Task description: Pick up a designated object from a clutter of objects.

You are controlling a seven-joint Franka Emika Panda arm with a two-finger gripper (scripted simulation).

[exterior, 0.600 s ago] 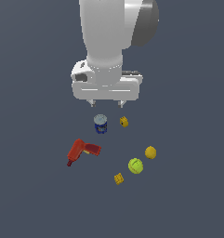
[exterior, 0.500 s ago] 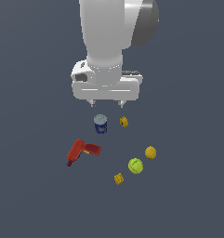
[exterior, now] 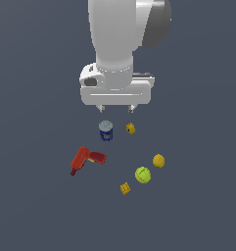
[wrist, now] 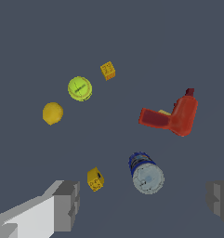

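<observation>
On the floor: fuzzy round tennis ball [exterior: 143, 175] | boxy red drill [exterior: 86, 159]

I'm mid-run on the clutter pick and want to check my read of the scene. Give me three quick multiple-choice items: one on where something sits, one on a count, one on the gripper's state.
1. In the exterior view, what lies nearest the tennis ball on that view's right?
A. the red drill
B. the orange-yellow ball
C. the blue can

2. How many small yellow blocks are in the scene?
A. one
B. two
C. four

3. What is the gripper doing?
A. open, above the objects, holding nothing
B. shut on the tennis ball
C. shut on the blue can

Answers:
1. B: the orange-yellow ball sits just right of the tennis ball, while the red drill is off to the left.
2. B: one yellow block lies beside the blue can and another near the tennis ball.
3. A: the wrist view shows the fingers spread wide with nothing between them.
</observation>
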